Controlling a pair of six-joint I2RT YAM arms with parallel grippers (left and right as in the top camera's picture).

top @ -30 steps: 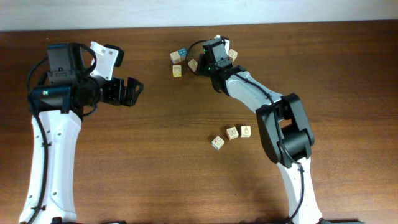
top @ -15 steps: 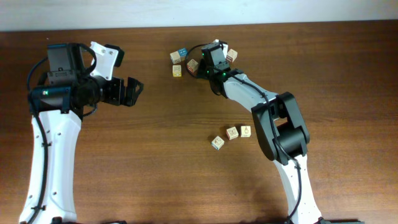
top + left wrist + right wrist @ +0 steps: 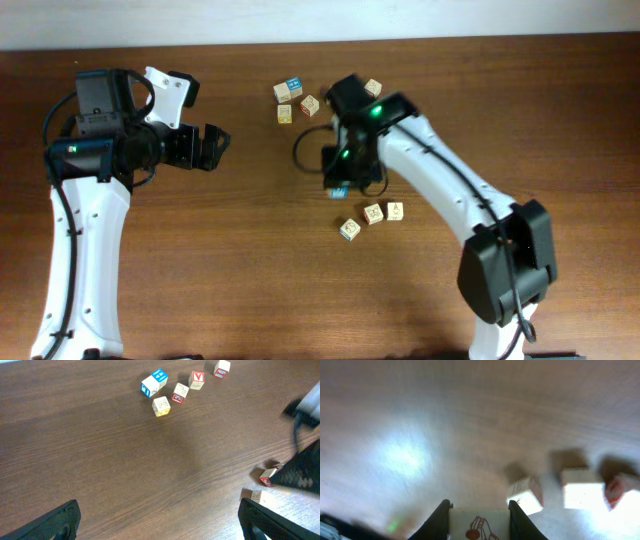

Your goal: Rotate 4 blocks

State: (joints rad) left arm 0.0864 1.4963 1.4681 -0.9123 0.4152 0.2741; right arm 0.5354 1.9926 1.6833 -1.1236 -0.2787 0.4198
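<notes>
1 block (image 3: 479, 527), cream with a red picture, pinched between the right fingers (image 3: 442, 519) over the surface (image 3: 250, 260) near a row of 3 blocks (image 3: 373, 213); left fingers (image 3: 59, 521) spread wide, empty, well apart.

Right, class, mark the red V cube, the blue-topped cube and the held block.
red V cube (image 3: 198, 378), left wrist view, V face
blue-topped cube (image 3: 159, 374), left wrist view, blue top
held block (image 3: 480, 518), right wrist view, cream face
</notes>
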